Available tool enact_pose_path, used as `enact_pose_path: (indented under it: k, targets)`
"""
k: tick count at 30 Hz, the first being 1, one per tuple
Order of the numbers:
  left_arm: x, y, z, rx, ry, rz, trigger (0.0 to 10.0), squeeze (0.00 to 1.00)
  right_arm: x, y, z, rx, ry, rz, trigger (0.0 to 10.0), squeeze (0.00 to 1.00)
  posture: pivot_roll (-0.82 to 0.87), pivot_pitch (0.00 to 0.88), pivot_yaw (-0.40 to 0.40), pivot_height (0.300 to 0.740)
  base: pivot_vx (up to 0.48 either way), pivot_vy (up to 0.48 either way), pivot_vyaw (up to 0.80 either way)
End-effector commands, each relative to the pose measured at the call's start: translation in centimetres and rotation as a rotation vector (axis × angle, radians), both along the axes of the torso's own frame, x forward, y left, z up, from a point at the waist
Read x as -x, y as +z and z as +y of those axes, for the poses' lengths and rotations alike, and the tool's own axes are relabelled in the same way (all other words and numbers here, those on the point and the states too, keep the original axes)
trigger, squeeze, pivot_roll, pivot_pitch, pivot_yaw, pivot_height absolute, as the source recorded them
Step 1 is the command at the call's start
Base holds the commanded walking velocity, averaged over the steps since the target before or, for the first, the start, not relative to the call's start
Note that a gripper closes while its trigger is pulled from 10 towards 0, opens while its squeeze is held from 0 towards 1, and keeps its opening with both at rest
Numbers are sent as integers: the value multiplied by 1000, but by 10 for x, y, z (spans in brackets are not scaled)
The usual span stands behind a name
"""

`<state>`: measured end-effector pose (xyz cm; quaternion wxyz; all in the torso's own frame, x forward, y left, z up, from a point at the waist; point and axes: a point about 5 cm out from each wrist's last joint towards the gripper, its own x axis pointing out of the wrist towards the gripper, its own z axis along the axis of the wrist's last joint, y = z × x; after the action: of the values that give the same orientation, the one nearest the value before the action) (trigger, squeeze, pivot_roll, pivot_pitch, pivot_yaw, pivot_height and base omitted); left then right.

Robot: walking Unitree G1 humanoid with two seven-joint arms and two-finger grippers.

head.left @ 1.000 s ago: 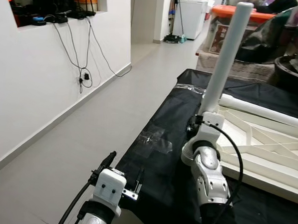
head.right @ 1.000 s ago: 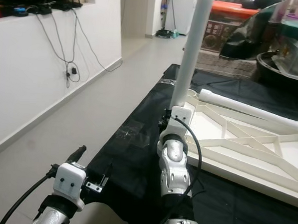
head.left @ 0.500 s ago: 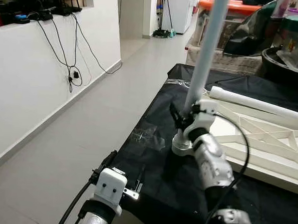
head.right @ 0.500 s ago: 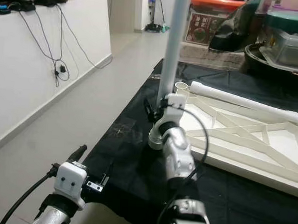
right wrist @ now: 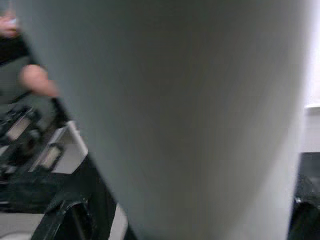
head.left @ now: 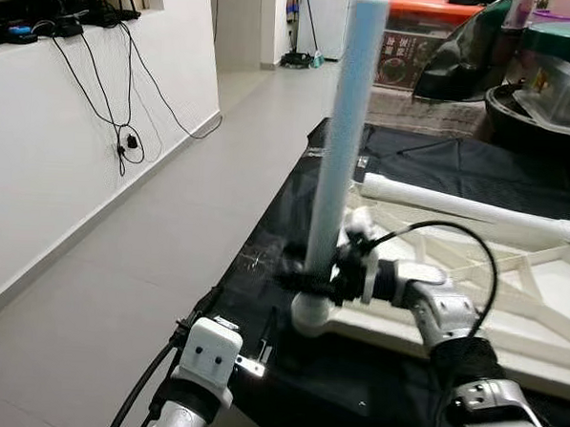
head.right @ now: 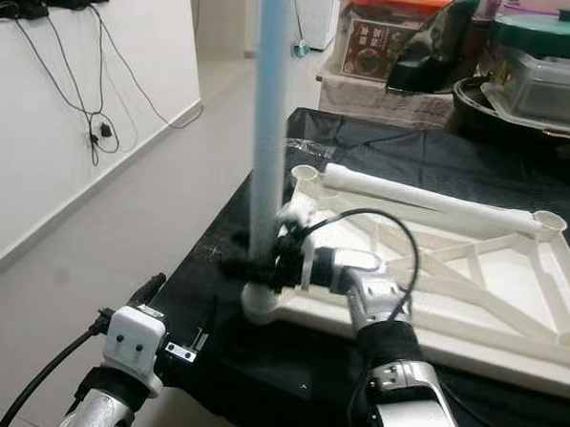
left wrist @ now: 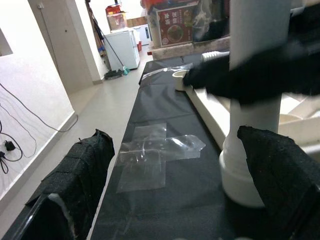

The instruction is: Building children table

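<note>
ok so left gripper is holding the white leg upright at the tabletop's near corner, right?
Wrong arm. The right gripper is clamped on the leg, upright at the tabletop's near corner, as the left eye view shows. The left gripper hangs apart, holding nothing.

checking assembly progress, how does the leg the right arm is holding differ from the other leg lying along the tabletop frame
The held leg stands upright at the near corner of the white tabletop frame; the lying leg rests flat along the frame's far edge. The right gripper is clamped low on the held leg, while nothing grips the lying leg. The held leg's base sits in a round corner socket; the lying leg spans between two corners. Both are plain white round tubes.
</note>
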<state>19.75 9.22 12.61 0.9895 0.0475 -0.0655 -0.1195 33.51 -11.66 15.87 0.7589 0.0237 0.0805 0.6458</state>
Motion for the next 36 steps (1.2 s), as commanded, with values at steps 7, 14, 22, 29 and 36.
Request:
enact_pose_path:
  k: [7,14,22,29,36]
  targets:
    - [1,-3,1,-2,7,20,10000,0,-13,10,10,-37,-101,-79,0,0,99,0,-29,740,0,0,0]
    - [1,-3,2,-4,7,23,10000,0,-26,5,-1,-50,-515,-151,0,0,93,0,-19,740,0,0,0]
    - [0,-5,2,-10,0,25,10000,0,-20,-12,-45,10,-1407,-198,0,0,86,0,-18,740,0,0,0]
    - [0,-4,1,-12,-1,22,10000,0,-8,-19,-44,21,-1566,-142,0,0,87,0,-18,740,0,0,0]
    - [1,-4,0,-11,-2,22,10000,0,-2,-33,-31,44,-1670,-3,667,0,84,0,-21,740,0,0,0]
